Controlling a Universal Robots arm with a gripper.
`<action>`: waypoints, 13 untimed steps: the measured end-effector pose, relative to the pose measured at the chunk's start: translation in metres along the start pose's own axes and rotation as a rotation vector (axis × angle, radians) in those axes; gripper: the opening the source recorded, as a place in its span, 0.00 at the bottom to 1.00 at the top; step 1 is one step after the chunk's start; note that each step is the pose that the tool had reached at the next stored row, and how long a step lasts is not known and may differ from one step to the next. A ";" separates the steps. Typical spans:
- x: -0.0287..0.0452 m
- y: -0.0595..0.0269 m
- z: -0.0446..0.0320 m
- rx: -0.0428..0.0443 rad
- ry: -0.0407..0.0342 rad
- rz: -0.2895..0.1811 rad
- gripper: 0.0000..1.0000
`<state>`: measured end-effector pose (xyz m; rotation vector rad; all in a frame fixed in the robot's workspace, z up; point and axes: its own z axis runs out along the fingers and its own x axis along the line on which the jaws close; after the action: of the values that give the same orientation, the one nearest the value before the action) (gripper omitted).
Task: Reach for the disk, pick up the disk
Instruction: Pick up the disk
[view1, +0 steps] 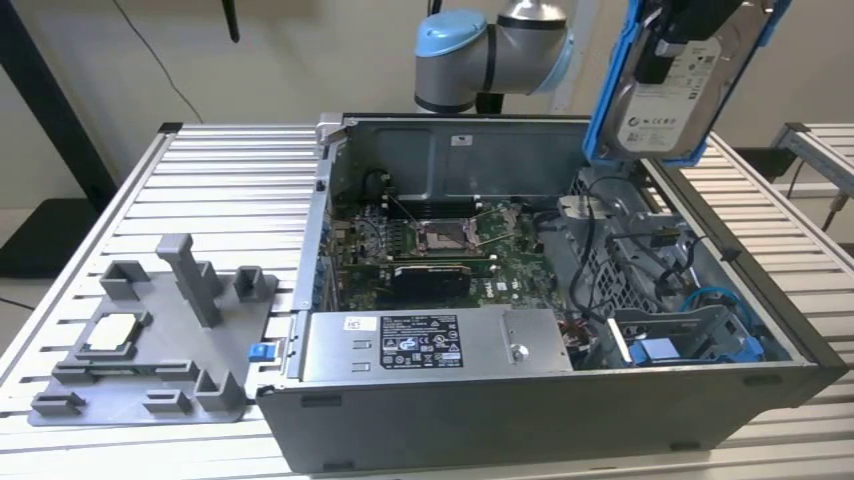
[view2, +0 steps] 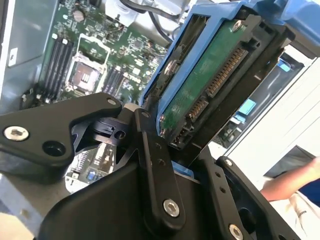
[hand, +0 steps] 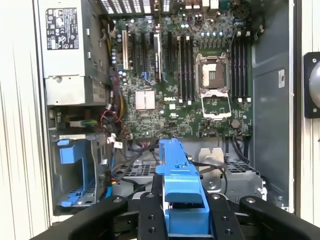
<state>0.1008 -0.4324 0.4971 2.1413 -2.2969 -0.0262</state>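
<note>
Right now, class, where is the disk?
The disk is held in the tool, lifted above the open computer case, at the exterior view's upper right.

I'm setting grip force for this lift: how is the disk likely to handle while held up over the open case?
The disk looks rigid, a metal body in blue rails, so it shouldn't flex. It is probably heavy for its size. The gripper clamps it near one end, so it may tend to pivot. Its exposed circuit board looks fragile if bumped.

- Even, soft indoor light filled the exterior view, with only faint shadows inside the computer case (view1: 561, 300).
- Strong glare washed out the pale surface beside the jaws in the second wrist view.
- The gripper (view2: 190, 165) linkage looked soft-focused up close.
</note>
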 end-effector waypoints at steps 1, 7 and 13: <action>0.0030 0.0000 0.0000 0.0000 -0.0001 0.000 0.00; 0.0193 0.0002 0.0002 -0.0001 0.0000 0.000 0.00; 0.0349 0.0003 0.0003 -0.0001 0.0001 0.000 0.00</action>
<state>0.0980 -0.4671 0.4964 2.1413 -2.2967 -0.0262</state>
